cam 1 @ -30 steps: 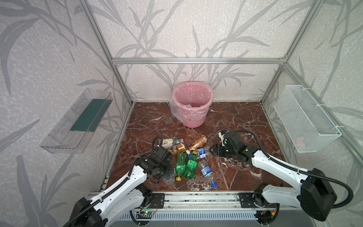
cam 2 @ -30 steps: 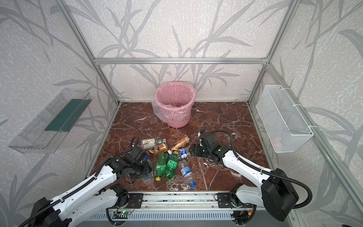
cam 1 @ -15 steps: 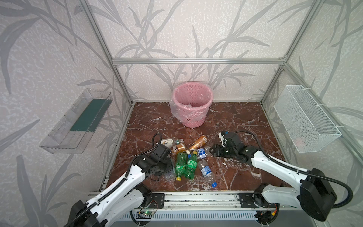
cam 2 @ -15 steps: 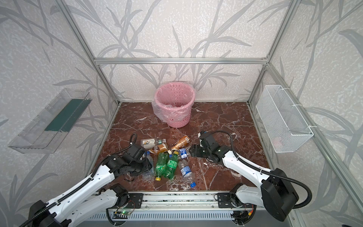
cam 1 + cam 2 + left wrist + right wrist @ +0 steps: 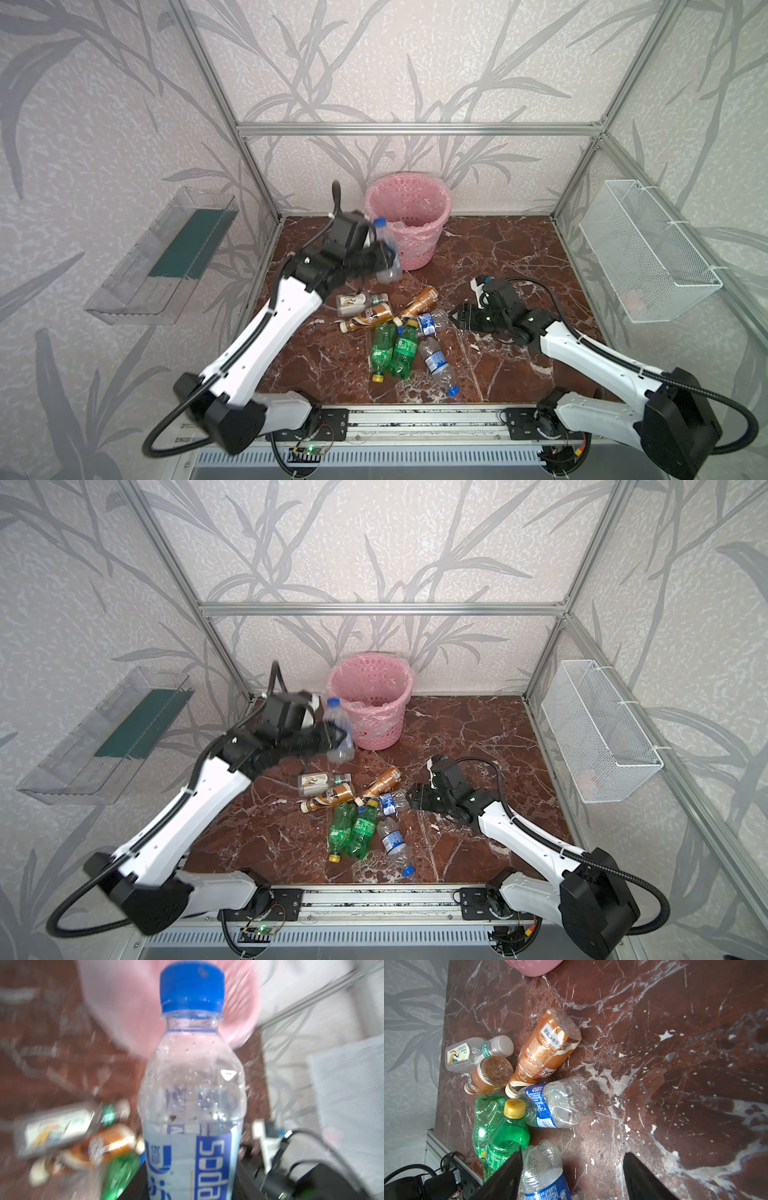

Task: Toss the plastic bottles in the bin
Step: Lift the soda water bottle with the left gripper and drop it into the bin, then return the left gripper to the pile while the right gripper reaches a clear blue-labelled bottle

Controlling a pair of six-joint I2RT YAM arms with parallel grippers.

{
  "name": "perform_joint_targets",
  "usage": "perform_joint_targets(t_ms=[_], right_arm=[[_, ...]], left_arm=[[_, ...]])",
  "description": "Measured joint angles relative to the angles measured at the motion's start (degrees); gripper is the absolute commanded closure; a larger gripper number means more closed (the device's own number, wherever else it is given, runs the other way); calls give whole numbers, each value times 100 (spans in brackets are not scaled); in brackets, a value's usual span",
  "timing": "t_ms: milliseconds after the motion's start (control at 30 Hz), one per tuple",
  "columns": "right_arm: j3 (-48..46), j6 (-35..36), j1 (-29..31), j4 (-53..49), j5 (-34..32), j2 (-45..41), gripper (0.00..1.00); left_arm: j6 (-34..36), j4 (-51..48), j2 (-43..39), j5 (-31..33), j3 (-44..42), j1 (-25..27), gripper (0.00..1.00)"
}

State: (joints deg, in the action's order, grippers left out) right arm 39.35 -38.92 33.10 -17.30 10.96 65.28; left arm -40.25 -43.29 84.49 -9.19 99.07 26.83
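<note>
Clamping a clear bottle [image 5: 382, 235] in the left fingers [image 5: 371, 262] round its lower half, blue cap up, high above the bench [image 5: 498, 257], just beside the left side of the bin [image 5: 422, 249], not over its opening. In the left wrist view, blue "Soda" label sharp, everything behind it smeared. Hovering low with the right fingers [image 5: 506, 1176] partway spread, gripping nothing, a blue-labelled bottle [image 5: 544, 1169] lying close by one of them; touching or not, cannot tell. Heaped mid-bench, apart from the bin: two green bottles [image 5: 392, 347] side by side, two brown bottles [image 5: 419, 301], one white-labelled bottle [image 5: 353, 301].
</note>
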Motion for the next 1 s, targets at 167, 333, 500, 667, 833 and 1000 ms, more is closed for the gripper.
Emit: perform_joint_targets(t_ms=[167, 333, 500, 667, 833, 1000], right_arm=[[258, 81, -173, -389, -42, -400, 25], [310, 111, -341, -437, -24, -413, 25], [170, 103, -363, -415, 11, -424, 25], [-7, 107, -337, -413, 70, -424, 25], [-184, 116, -68, -535, 72, -424, 25], [-195, 243, 487, -730, 37, -424, 25]], left_arm=[[162, -966, 3008, -267, 4990, -485, 4], [420, -1998, 3176, -313, 5530, -332, 1], [428, -833, 116, -289, 1165, 179, 3], [313, -133, -1777, -61, -872, 76, 5], [160, 81, -2553, 138, -2479, 48, 7], [-13, 79, -2796, 162, -3630, -33, 8]])
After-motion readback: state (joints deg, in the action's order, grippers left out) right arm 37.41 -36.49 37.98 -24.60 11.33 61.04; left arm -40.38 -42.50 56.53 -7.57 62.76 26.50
